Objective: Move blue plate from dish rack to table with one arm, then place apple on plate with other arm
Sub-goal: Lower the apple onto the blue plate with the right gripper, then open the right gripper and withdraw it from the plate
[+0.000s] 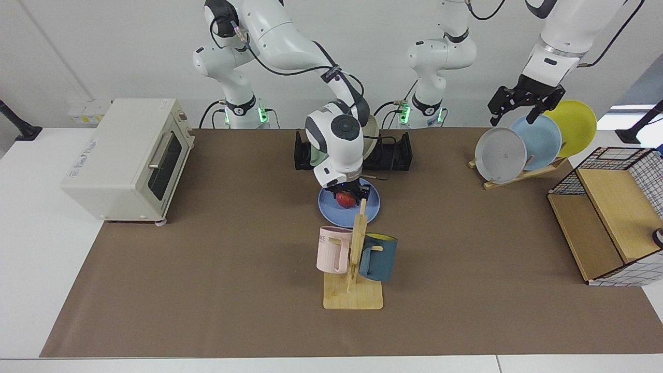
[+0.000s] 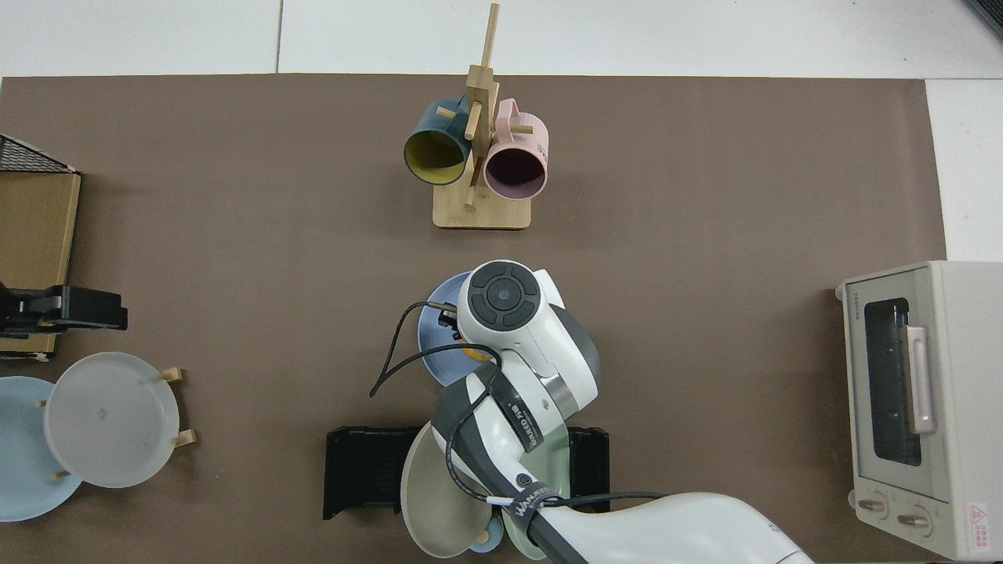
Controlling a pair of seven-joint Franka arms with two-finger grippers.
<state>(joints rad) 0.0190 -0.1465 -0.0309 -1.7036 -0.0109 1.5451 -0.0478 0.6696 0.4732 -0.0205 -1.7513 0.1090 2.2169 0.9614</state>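
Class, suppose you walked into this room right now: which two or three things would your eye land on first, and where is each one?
First, the white right arm bent low at mid-table, its black right gripper around a small red apple on the round periwinkle-blue plate lying on the brown mat. Next, the wooden mug tree just in front, hung with pink and dark-teal mugs. Then the left gripper, open above the wooden plate stand.

Two robot arms (image 1: 290, 41) (image 1: 554, 31), each with one claw (image 1: 348, 192) (image 1: 520, 106). One apple (image 1: 344, 199). One blue plate (image 1: 331, 207). One dish rack (image 1: 393, 153) holding two plates (image 2: 435, 489) (image 2: 560, 462). One wooden stand (image 1: 518, 176) with three plates: grey (image 1: 500, 154), sky-blue (image 1: 541, 140), yellow (image 1: 577, 124). One mug tree (image 1: 355, 280), two mugs (image 1: 331, 248) (image 1: 378, 256). One toaster oven (image 1: 124, 155). One bench (image 1: 207, 285).
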